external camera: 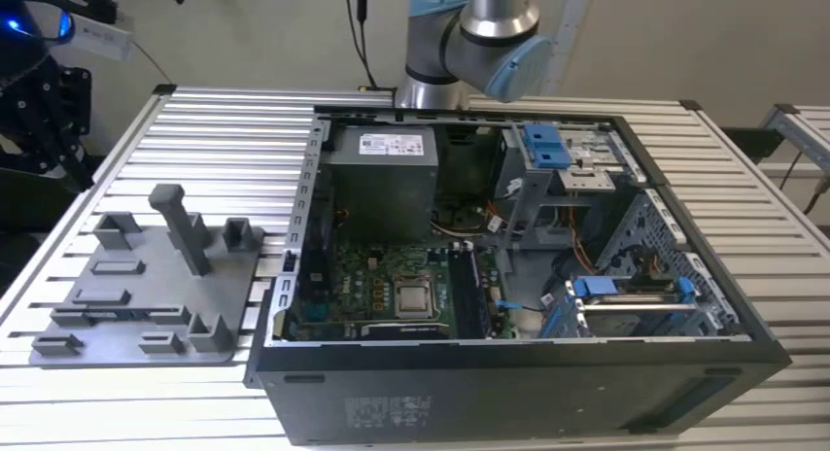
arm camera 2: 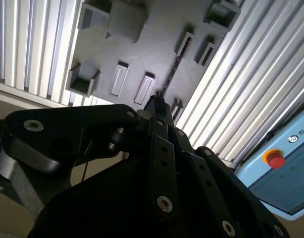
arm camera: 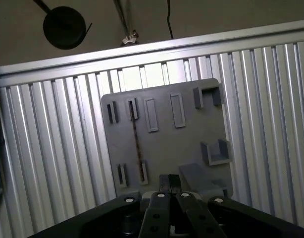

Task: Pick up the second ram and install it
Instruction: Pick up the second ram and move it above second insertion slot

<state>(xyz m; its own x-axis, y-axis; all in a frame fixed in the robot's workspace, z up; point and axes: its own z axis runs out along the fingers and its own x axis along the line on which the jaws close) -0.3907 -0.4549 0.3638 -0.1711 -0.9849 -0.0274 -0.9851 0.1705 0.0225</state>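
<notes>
Slatted aluminium surface (external camera: 221, 121), ribs running lengthwise. In the exterior view an open computer case (external camera: 519, 393) lies on its side, motherboard (external camera: 376, 276) facing up. Arm base (external camera: 467, 43) stands behind the case.

Grey fixture plate (arm camera: 191, 144) sits flat on the surface at the exterior view's left, well apart from the motherboard and just beside the case wall. Raised grey blocks and slot holders stand on it.

Second ram (arm camera: 136, 144): seen edge-on in the first wrist view as a thin dark strip. It stands on its long edge on the plate, its two ends seated between pairs of small slot holders. It shows as a thin dark line in the second wrist view too.

Claw (arm camera: 170, 179): above the plate, near one end of the ram, not touching it. Fingertips (arm camera: 165, 182) pressed together, clenched on nothing.

Second wrist view: pale blue box with a red button (arm camera 2: 276, 159) beyond the surface edge.
</notes>
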